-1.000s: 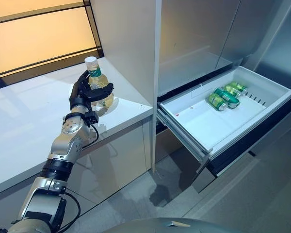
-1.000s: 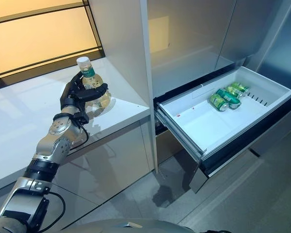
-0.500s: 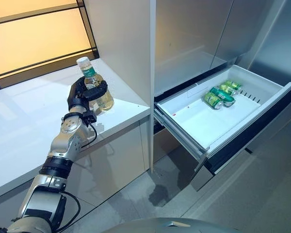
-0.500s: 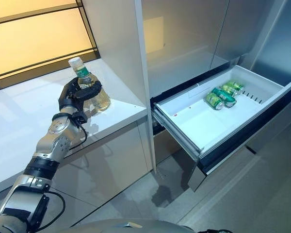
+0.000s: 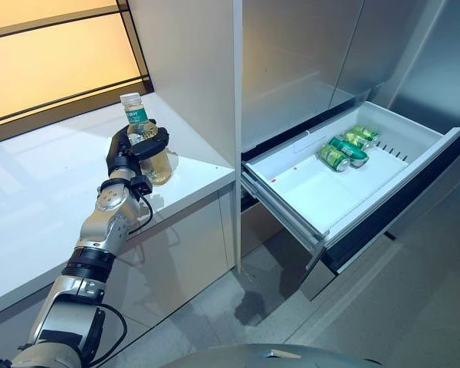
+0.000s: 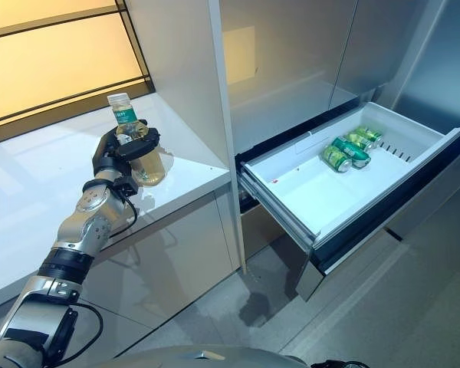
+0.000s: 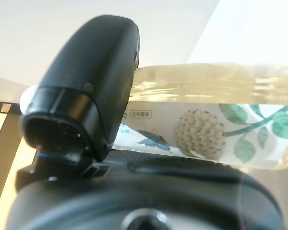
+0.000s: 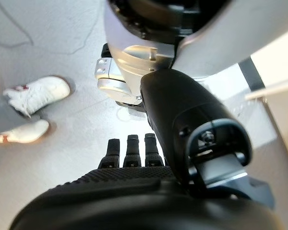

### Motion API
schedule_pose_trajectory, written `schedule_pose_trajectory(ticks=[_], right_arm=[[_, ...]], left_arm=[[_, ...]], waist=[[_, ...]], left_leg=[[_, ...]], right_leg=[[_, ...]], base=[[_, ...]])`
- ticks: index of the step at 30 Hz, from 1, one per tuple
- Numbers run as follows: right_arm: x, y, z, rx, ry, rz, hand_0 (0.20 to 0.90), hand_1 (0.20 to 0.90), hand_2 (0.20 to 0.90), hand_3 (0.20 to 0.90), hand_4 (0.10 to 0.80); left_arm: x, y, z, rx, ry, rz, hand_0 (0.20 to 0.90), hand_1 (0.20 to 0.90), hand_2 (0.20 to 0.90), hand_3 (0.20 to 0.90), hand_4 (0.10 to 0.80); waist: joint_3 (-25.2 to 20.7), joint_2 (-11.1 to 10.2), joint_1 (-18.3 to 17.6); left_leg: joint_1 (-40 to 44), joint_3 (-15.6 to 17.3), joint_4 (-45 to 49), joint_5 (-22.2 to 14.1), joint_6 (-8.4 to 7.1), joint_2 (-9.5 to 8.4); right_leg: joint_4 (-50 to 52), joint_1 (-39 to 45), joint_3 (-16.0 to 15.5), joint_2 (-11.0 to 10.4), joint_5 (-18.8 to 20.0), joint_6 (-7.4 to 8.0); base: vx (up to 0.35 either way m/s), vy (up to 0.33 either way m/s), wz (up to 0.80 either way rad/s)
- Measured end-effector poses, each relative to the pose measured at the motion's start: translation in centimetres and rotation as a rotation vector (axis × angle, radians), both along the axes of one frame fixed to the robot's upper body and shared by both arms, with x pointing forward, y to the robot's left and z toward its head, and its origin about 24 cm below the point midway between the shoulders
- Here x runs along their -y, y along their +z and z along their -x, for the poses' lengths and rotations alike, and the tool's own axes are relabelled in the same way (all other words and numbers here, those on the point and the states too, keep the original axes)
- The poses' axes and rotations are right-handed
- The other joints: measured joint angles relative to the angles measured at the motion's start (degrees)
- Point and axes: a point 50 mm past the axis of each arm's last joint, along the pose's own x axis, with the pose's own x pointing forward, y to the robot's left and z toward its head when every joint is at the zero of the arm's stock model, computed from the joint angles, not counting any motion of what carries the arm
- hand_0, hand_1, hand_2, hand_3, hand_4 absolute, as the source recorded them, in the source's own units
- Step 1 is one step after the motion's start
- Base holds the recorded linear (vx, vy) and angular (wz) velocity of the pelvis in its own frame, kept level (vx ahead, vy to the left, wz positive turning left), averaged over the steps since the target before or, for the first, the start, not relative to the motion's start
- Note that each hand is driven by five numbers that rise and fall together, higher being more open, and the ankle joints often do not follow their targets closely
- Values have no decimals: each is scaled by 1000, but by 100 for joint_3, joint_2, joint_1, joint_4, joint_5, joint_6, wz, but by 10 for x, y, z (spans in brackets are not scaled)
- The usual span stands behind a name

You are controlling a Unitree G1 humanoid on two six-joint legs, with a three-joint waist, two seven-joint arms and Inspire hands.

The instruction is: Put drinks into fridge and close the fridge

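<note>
The left robot hand [image 5: 129,149] has its fingers and thumb curled round a clear bottle [image 5: 148,143] of pale yellow drink, which stands upright with its white cap on top and a green band below the cap. In the left wrist view the thumb [image 7: 89,96] lies across the bottle's printed label [image 7: 201,132]. The bottle is over the white table [image 5: 46,199], near the table's right end and close to the tall grey panel [image 5: 188,69] that borders it; whether its base touches the table I cannot tell.

To the right of the panel the fridge [image 5: 322,54] has its lower drawer [image 5: 322,199] pulled out. The drawer is white inside, and four green cans [image 5: 345,148] lie on their sides close together in its far right corner. The rest of the drawer floor is bare.

The right robot hand [image 8: 129,153] shows only in its own wrist view, hanging above the grey floor [image 8: 53,38] with fingers straight and holding nothing. A person's white shoes [image 8: 31,108] stand on that floor.
</note>
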Motion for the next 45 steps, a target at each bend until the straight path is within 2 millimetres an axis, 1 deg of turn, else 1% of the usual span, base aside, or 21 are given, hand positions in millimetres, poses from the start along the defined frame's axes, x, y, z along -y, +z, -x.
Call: schedule_pose_trajectory(ticks=[4, 6, 10, 12, 13, 15, 17, 21, 22, 23, 26, 27, 28, 29, 30, 31, 35, 38, 41, 43, 45], right_arm=[[-2, 2, -10, 13, 163, -8, 900, 900, 900, 900, 800], [-6, 4, -17, 19, 297, -17, 900, 900, 900, 900, 800], [-9, 6, -27, 18, 473, -3, 900, 900, 900, 900, 800], [-14, 8, -33, 19, 576, -5, 900, 900, 900, 900, 800], [-17, 10, -39, 28, 644, -7, 900, 900, 900, 900, 800], [-23, 13, -48, 52, 709, -16, 900, 900, 900, 900, 800], [-28, 21, -65, 96, 810, -14, 900, 900, 900, 900, 800], [-41, 34, -94, 156, 956, -1, 900, 900, 900, 900, 800], [-45, 36, -97, 156, 1013, -5, 900, 900, 900, 900, 800], [-43, 37, -98, 154, 1045, 2, 900, 900, 900, 900, 800], [-53, 43, -103, 175, 1147, -24, 900, 900, 900, 900, 800], [-58, 50, -111, 206, 1198, -32, 900, 900, 900, 900, 800], [-69, 61, -124, 261, 1241, -54, 900, 900, 900, 900, 800], [-73, 65, -128, 277, 1256, -62, 900, 900, 900, 900, 800], [-89, 82, -144, 343, 1316, -89, 900, 900, 900, 900, 800], [-98, 91, -154, 372, 1357, -102, 900, 900, 900, 900, 800], [-124, 141, -201, 457, 1545, -77, 900, 900, 900, 900, 800], [-134, 188, -230, 511, 1674, -1, 900, 900, 900, 900, 800], [-139, 234, -251, 543, 1764, 61, 900, 900, 900, 900, 800], [-139, 255, -257, 552, 1786, 53, 900, 900, 900, 900, 800], [-139, 268, -257, 554, 1793, -1, 900, 900, 900, 900, 800]], left_arm=[[1, 0, 0, 2, -10, -1, 300, 300, 300, 200, 100], [2, 1, 0, 6, -20, -1, 300, 300, 300, 200, 100], [3, 3, 0, 15, -36, -2, 300, 300, 300, 200, 100], [5, 5, 0, 23, -43, -2, 300, 300, 300, 200, 100], [7, 8, 0, 38, -53, -3, 300, 300, 300, 200, 100], [13, 17, 1, 72, -78, -6, 300, 300, 300, 200, 100], [26, 28, 3, 124, -130, -13, 300, 300, 300, 200, 100], [36, 43, 7, 191, -178, -14, 300, 300, 300, 200, 100], [40, 46, 8, 202, -196, -16, 300, 300, 300, 200, 100], [44, 46, 9, 205, -217, -21, 300, 300, 300, 200, 100], [53, 44, 10, 200, -262, -34, 300, 300, 300, 200, 100], [56, 42, 10, 193, -276, -42, 300, 300, 300, 200, 100], [59, 41, 10, 187, -291, -47, 300, 300, 300, 200, 100], [59, 41, 10, 186, -295, -48, 300, 300, 300, 200, 100], [62, 39, 11, 179, -313, -58, 300, 300, 300, 200, 100], [64, 38, 11, 175, -324, -61, 300, 300, 300, 200, 100], [72, 33, 12, 163, -361, -80, 300, 300, 300, 200, 100], [74, 33, 12, 163, -376, -101, 300, 300, 300, 200, 100], [72, 33, 12, 164, -373, -118, 300, 300, 300, 200, 100], [70, 34, 12, 165, -375, -128, 300, 300, 300, 200, 100], [70, 35, 12, 168, -385, -134, 300, 300, 300, 200, 100]], waist=[[0, 0, 32], [2, -3, 94], [9, -14, 205], [18, -24, 285], [45, -49, 297], [96, -89, 372], [120, -124, 419], [127, -127, 476], [128, -128, 484], [129, -127, 508], [134, -121, 551], [137, -123, 546], [149, -119, 543], [155, -116, 541], [173, -108, 531], [190, -105, 529], [287, -118, 554], [351, -151, 568], [386, -187, 568], [400, -202, 575], [412, -221, 599]], left_leg=[[-6, -12, -1, 0, 0, 0], [-16, -25, 0, 0, 0, 1], [-35, -77, 0, 1, 0, -3], [-45, -107, 1, 1, 1, -7], [-50, -168, 0, 3, 2, -12], [-59, -204, 1, 11, 4, -15], [-110, -267, 2, 37, 17, -32], [-120, -277, 3, 40, 20, -40], [-122, -286, 3, 41, 20, -40], [-122, -288, 3, 41, 20, -42], [-127, -298, 3, 45, 20, -44], [-128, -302, 3, 49, 15, -41], [-128, -304, 3, 53, 9, -36], [-128, -304, 3, 55, 7, -35], [-130, -316, 3, 59, 1, -30], [-130, -320, 4, 61, -3, -29], [-137, -340, 5, 69, -2, -39], [-149, -369, 6, 70, 0, -52], [-156, -407, 6, 70, 1, -60], [-156, -419, 6, 70, 1, -68], [-156, -440, 6, 71, 1, -78]], right_leg=[[0, 1, -12, -1, 0, 0], [0, 4, -26, -1, 0, -1], [0, 3, -64, -4, 0, -1], [0, 5, -88, -7, 0, -1], [-1, 9, -126, -8, -1, 0], [-1, 15, -160, -9, -1, 0], [-1, -4, -217, -19, -1, 1], [0, -4, -227, -23, -1, 1], [-1, -4, -236, -24, -1, 2], [-1, -2, -240, -24, -1, 2], [-1, -4, -250, -24, -1, 2], [-1, -4, -257, -22, -1, 2], [-1, -5, -261, -16, -1, 2], [0, -5, -263, -15, -1, 2], [0, -4, -277, -8, -1, 2], [0, -4, -280, -7, -1, 2], [0, -2, -298, -13, 0, 2], [1, -1, -315, -23, -1, 3], [1, 1, -323, -31, -2, 5], [1, 6, -323, -38, -4, 8], [1, 11, -323, -45, -9, 15]], base=[[-8, -1, 0], [-15, 0, 2], [-30, 7, 5], [-39, 7, 6], [-45, 7, 12], [-51, 12, 12], [-46, 14, 14], [-52, 15, 3], [-36, 17, 2], [-37, 17, 2], [-44, 12, 1], [-54, 13, 2], [-54, 13, 1], [-58, 17, 2], [-42, 15, 2], [-51, 21, 3], [-42, 16, 3], [-29, 15, 4], [-19, 9, 5], [0, 0, 0], [-12, 0, 2]])
